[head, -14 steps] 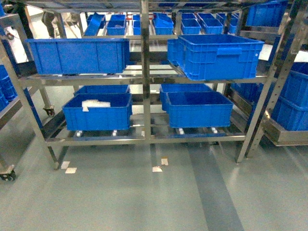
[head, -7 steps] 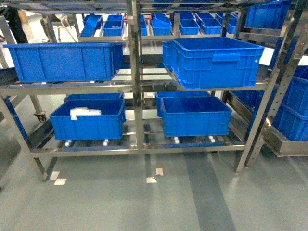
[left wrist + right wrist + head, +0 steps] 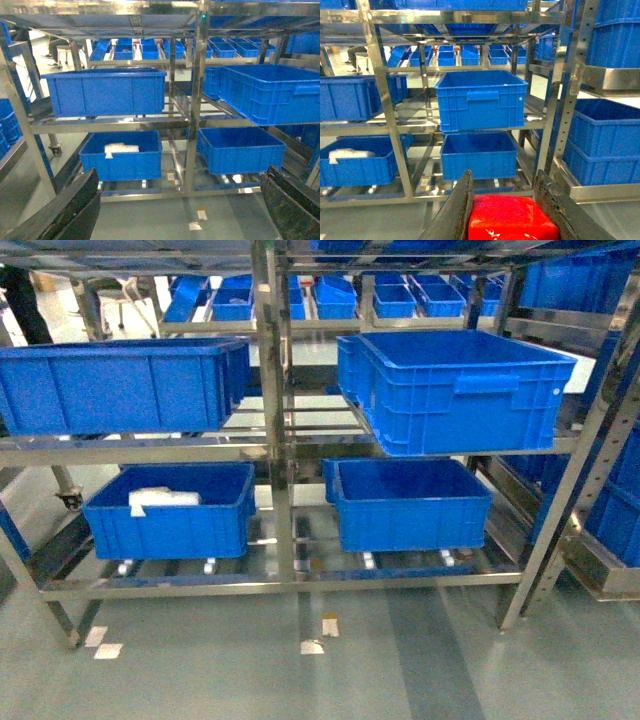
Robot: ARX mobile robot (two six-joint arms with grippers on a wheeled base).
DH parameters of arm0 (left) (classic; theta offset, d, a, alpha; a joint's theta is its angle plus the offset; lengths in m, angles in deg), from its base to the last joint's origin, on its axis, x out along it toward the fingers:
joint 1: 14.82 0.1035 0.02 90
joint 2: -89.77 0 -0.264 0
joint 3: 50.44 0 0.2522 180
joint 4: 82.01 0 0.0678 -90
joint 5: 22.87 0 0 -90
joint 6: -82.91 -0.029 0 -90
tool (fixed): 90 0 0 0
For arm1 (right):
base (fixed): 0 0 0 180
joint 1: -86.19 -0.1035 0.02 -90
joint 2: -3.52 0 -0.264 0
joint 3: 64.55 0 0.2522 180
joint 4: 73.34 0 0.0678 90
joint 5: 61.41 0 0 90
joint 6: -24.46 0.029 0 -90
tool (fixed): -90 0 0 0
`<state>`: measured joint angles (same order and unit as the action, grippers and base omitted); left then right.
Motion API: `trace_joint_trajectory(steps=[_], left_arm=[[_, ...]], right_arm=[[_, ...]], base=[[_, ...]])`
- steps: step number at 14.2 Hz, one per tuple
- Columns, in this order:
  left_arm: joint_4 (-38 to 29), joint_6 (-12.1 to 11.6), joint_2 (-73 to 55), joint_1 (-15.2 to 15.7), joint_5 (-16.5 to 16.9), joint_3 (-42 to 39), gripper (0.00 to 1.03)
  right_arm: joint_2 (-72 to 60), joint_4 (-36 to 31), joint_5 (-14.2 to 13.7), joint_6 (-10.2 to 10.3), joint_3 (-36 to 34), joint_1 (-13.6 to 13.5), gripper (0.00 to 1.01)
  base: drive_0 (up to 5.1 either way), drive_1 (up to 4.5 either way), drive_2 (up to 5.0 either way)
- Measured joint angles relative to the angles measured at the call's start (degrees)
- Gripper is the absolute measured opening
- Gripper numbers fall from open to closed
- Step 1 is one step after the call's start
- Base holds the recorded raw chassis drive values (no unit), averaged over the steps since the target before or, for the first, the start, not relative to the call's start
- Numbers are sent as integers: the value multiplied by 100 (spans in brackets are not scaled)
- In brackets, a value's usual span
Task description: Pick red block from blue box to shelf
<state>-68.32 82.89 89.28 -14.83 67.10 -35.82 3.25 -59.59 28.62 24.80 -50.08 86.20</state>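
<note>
Since the earlier frame the shelf (image 3: 270, 440) has drawn nearer and shifted left. Right gripper (image 3: 512, 210) clamped on red block (image 3: 512, 220); left gripper (image 3: 180, 210) fingers spread apart, empty.

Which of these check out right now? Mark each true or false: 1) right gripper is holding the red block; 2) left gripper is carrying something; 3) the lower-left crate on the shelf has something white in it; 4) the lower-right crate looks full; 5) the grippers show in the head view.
1) True. The right gripper has its fingers on both sides of the red block.
2) False. The left gripper is open, with nothing between its fingers.
3) True. The lower-left crate on the shelf holds a white item.
4) False. The lower-right crate shows only bare blue inner walls.
5) False. The head view shows only the shelf, crates and floor; neither gripper appears.
</note>
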Motion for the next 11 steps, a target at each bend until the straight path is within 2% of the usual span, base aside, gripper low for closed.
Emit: trace_joint_trajectory(steps=[8,11], left_arm=[[17,-2,0,0,2,0,98],[46,0,0,0,-17,0,98]], right_arm=[[0,20,0,0,0,0,29],[0,35,0,0,0,0,29]], base=[[-10,388,-409],[262,215,-509]])
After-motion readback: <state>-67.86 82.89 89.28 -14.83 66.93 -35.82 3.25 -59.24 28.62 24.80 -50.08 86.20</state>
